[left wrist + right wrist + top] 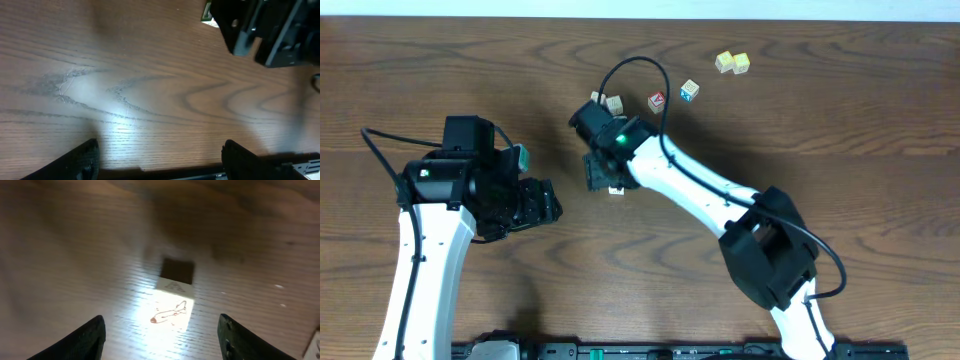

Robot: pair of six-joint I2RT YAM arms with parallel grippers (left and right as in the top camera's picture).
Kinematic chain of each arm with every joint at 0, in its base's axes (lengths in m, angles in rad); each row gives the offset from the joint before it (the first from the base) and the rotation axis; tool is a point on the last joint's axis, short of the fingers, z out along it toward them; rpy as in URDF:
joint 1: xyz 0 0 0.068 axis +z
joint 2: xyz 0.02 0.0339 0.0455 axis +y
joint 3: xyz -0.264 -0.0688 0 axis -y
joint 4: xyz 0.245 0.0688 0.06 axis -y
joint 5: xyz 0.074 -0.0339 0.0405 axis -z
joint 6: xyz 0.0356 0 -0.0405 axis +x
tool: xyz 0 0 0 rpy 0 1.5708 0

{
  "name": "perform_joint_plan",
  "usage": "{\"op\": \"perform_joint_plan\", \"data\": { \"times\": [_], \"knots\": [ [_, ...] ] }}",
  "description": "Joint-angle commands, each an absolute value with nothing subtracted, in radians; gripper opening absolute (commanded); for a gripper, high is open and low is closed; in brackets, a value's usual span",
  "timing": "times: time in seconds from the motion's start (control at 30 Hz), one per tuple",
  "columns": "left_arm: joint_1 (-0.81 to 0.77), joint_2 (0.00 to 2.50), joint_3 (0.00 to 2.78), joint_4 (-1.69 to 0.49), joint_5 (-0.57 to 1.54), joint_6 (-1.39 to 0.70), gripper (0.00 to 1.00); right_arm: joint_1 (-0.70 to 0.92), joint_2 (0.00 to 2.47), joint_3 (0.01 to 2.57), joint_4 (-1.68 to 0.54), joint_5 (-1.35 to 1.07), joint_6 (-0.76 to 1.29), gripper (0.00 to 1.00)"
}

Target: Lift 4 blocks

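Note:
A white block (172, 305) with a faint plane drawing lies on the table between the spread fingers of my right gripper (162, 340), which is open and touches nothing. From overhead only its corner (616, 190) shows under that gripper (603, 180). Two more pale blocks (613, 103) sit just behind the right wrist, one half hidden. A teal-marked piece is part of the left arm. My left gripper (542, 205) is open over bare wood (160, 160), with nothing between its fingers.
A red-faced cube (657, 101), a blue-sided cube (690, 91) and two pale yellow cubes (732, 63) lie at the back right. The right arm's dark gripper body (265, 30) fills the top right of the left wrist view.

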State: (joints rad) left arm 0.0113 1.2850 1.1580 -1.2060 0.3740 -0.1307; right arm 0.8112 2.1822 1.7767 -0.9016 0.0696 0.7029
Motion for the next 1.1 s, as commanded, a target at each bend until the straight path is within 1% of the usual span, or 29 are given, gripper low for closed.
{"op": "perform_joint_plan", "data": {
  "times": [0.0,0.23,0.3,0.67,0.77,0.8,0.93,1.07],
  "knots": [
    [0.016,1.287,1.176,-1.211,0.365,-0.133,0.79,0.820,2.212,1.769,-0.909,0.186,0.790,0.69],
    [0.016,1.287,1.176,-1.211,0.365,-0.133,0.79,0.820,2.265,1.769,-0.896,0.162,0.808,0.66],
    [0.016,1.287,1.176,-1.211,0.365,-0.133,0.79,0.820,2.286,1.769,-0.879,0.130,0.807,0.64],
    [0.016,1.287,1.176,-1.211,0.365,-0.133,0.79,0.804,2.297,1.770,-0.889,0.122,0.805,0.41],
    [0.016,1.287,1.176,-1.211,0.365,-0.133,0.79,0.773,2.291,1.781,-0.948,0.122,0.802,0.31],
    [0.016,1.287,1.176,-1.211,0.365,-0.133,0.79,0.760,2.289,1.785,-0.969,0.118,0.802,0.29],
    [0.016,1.287,1.176,-1.211,0.365,-0.133,0.79,0.701,2.270,1.788,-1.029,0.036,0.753,0.24],
    [0.016,1.287,1.176,-1.211,0.365,-0.133,0.79,0.623,2.262,1.788,-1.108,-0.067,0.692,0.25]
  ]
}}
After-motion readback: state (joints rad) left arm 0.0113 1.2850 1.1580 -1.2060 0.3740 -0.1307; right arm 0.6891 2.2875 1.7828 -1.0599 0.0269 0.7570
